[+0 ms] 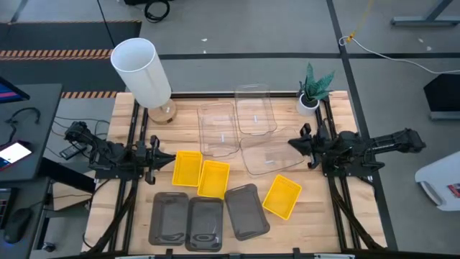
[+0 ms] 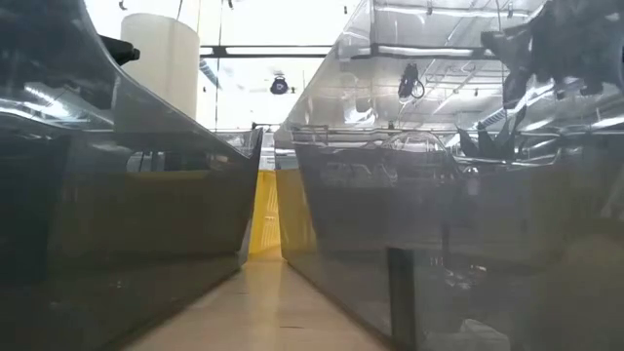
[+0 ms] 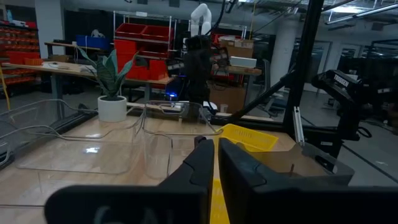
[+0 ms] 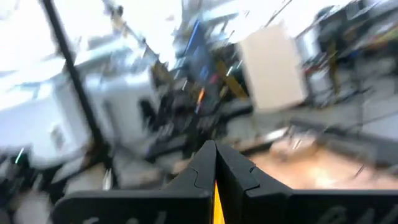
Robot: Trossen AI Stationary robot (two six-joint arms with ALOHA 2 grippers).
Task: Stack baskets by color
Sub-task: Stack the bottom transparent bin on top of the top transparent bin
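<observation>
In the high view, three clear baskets [image 1: 255,109] [image 1: 218,129] [image 1: 269,155] lie flat at the table's middle and far side, their edges overlapping. Three yellow baskets [image 1: 187,167] [image 1: 213,178] [image 1: 282,196] lie nearer. Three dark grey baskets [image 1: 169,218] [image 1: 205,223] [image 1: 246,211] sit along the near edge. My left gripper [image 1: 164,160] [image 3: 216,144] hovers shut at the table's left, just left of a yellow basket. My right gripper [image 1: 293,144] [image 4: 215,148] hovers shut at the table's right, beside the nearest clear basket. Neither holds anything.
A tall white cylinder [image 1: 141,70] stands at the far left corner and a small potted plant [image 1: 313,90] at the far right. The low view looks between two grey baskets [image 2: 117,224] [image 2: 439,224] onto a yellow one [image 2: 265,219].
</observation>
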